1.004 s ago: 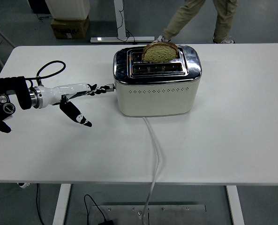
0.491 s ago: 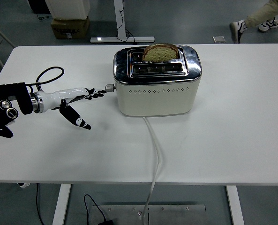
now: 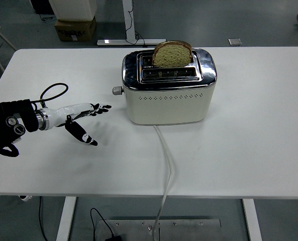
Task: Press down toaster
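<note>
Cream-coloured with a chrome top, the toaster [image 3: 169, 86] stands on the far half of the white bench [image 3: 249, 145], a little right of centre, its long side facing the near edge. A slice of brown bread [image 3: 172, 54] stands upright in the far slot, most of it above the rim; the near slot [image 3: 170, 74] shows only its wire grille. The small grey lever knob [image 3: 117, 90] juts from the toaster's left end, high on its slide. A white power cord [image 3: 167, 165] leaves the base and runs over the near edge of the bench towards the floor. To the left, the left hand [image 3: 82, 116] hovers low over the bench, its fingers [image 3: 101, 108] spread and extended towards the toaster, gripping nothing, the thumb angled down and nearward; the fingertips are near the knob but clearly apart from it. A black cable [image 3: 53, 90] loops above the wrist. A cardboard box [image 3: 74, 29] sits on the floor beyond.
</note>
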Available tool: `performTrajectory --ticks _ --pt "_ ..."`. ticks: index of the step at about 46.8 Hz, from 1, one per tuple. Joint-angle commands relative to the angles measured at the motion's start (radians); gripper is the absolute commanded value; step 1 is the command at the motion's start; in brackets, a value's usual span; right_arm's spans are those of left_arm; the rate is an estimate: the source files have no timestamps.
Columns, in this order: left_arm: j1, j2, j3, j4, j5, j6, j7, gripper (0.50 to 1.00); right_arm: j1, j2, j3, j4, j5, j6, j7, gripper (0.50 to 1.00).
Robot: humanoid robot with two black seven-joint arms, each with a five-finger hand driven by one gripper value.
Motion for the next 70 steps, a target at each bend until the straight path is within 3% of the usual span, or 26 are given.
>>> performTrajectory --ticks 1,10,17,28,47,56,70 --pt "-0.003 0.014 -0.006 -0.001 -0.032 0.005 0.000 1.000 0.000 0.000 0.000 0.001 0.000 0.000 0.000 0.998" --pt "-0.053 0.107 -0.008 -0.010 -0.217 0.009 -0.001 1.000 0.000 0.000 0.000 0.001 -0.002 0.000 0.000 0.998" --pt "-0.072 0.165 -0.011 -0.012 -0.253 0.008 -0.001 1.000 0.000 0.000 0.002 0.001 -0.002 0.000 0.000 0.998" --pt "-0.089 0.210 -0.020 -0.013 -0.434 0.008 -0.010 1.000 0.000 0.000 0.002 0.001 -0.002 0.000 0.000 0.998" --pt "-0.086 0.210 -0.135 0.002 -0.753 0.011 -0.020 1.000 0.000 0.000 0.002 0.001 -0.002 0.000 0.000 0.998" --pt "-0.081 0.199 -0.138 0.085 -0.931 0.014 -0.081 1.000 0.000 0.000 0.002 0.001 -0.002 0.000 0.000 0.998" --pt "-0.035 0.189 -0.140 0.152 -1.132 0.012 -0.089 1.000 0.000 0.000 0.002 0.001 -0.002 0.000 0.000 0.998"
